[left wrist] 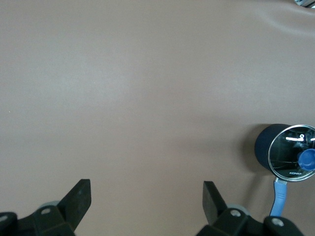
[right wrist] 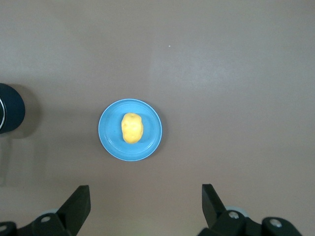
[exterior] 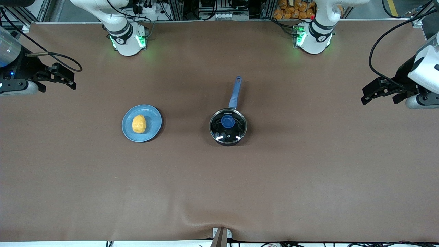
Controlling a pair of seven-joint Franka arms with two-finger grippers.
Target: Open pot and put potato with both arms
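Note:
The black pot [exterior: 226,143] with its long blue handle [exterior: 235,91] stands mid-table. A clear glass lid [exterior: 237,130] with a blue knob [exterior: 227,120] covers it. The yellow potato [exterior: 139,124] lies on a light-blue plate [exterior: 153,117] toward the right arm's end. My left gripper [exterior: 380,96] is open and empty, up in the air at the left arm's end of the table; its wrist view shows the pot [left wrist: 262,147] off to one side. My right gripper [exterior: 58,82] is open and empty at the right arm's end; its wrist view shows the potato [right wrist: 132,128] on the plate [right wrist: 153,132].
Brown cloth [exterior: 219,192] covers the whole table. The two arm bases [exterior: 128,41] [exterior: 313,39] stand along the edge farthest from the front camera. A small metal bracket [exterior: 221,236] sits at the table's nearest edge.

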